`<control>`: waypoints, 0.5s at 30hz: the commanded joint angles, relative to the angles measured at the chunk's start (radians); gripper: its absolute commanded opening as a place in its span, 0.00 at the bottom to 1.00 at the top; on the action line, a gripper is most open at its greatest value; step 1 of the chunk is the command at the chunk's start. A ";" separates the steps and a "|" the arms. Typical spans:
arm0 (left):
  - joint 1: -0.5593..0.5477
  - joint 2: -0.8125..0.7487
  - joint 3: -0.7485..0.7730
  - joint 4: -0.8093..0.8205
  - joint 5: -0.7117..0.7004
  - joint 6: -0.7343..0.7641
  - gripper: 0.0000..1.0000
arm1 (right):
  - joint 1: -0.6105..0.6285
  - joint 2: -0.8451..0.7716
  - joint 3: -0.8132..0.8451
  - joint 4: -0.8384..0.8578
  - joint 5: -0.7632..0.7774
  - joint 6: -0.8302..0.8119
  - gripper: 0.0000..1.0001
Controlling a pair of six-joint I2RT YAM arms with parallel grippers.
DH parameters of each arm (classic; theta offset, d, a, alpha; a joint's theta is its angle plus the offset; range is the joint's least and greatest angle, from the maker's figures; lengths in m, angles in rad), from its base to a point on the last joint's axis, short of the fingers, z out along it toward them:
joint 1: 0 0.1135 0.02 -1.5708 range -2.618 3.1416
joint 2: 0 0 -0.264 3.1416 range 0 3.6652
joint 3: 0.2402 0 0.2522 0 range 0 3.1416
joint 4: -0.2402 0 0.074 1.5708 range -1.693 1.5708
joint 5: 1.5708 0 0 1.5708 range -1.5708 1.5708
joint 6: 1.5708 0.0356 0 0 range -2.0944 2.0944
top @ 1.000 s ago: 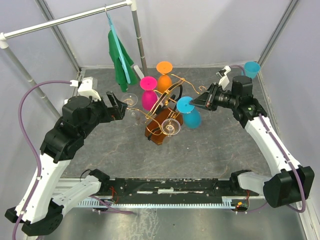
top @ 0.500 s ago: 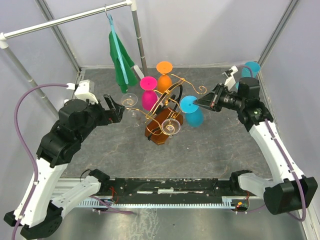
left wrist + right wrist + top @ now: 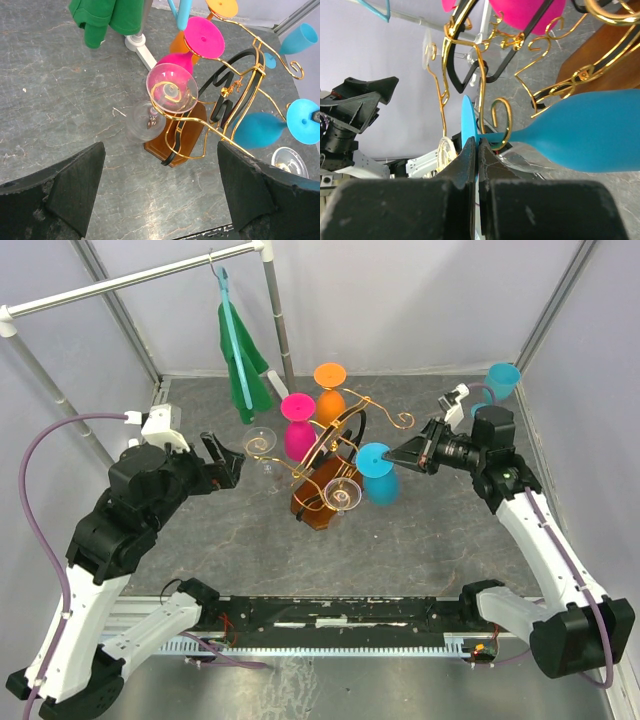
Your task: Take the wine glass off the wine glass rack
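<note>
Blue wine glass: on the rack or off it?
On the rack: the blue wine glass lies tipped, stem inside the rack's gold scroll hook, right hand shut on its foot.

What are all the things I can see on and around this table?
Gold curly-wire rack with amber-brown base: one, mid-table.
Pink plastic wine glass: one, on the rack's back.
Orange plastic wine glass: one, behind the pink.
Blue plastic wine glasses: two; rack's right side, back right corner.
Clear wine glasses: two; rack's left, front.
Green garment: one, hanging from the white rail.
Left gripper: black, open, left of rack.
Right gripper: black, shut on the rack's blue glass.
</note>
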 commanded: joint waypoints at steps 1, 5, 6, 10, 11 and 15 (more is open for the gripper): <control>0.001 -0.002 0.004 0.038 -0.006 0.019 0.99 | 0.043 0.030 0.025 0.135 -0.046 0.056 0.00; 0.001 -0.006 0.002 0.032 -0.012 0.026 0.99 | 0.071 0.104 0.062 0.219 -0.034 0.088 0.00; 0.000 -0.005 0.005 0.027 -0.014 0.027 0.99 | 0.073 0.115 0.073 0.229 -0.021 0.091 0.00; 0.001 -0.013 0.023 0.007 -0.032 0.032 0.99 | 0.069 0.152 0.167 0.114 0.065 -0.004 0.01; 0.001 -0.016 0.028 0.002 -0.037 0.034 0.99 | 0.065 0.159 0.184 0.091 0.077 -0.021 0.01; 0.000 -0.031 0.040 -0.014 -0.060 0.043 0.99 | 0.003 0.159 0.192 0.082 0.066 -0.028 0.00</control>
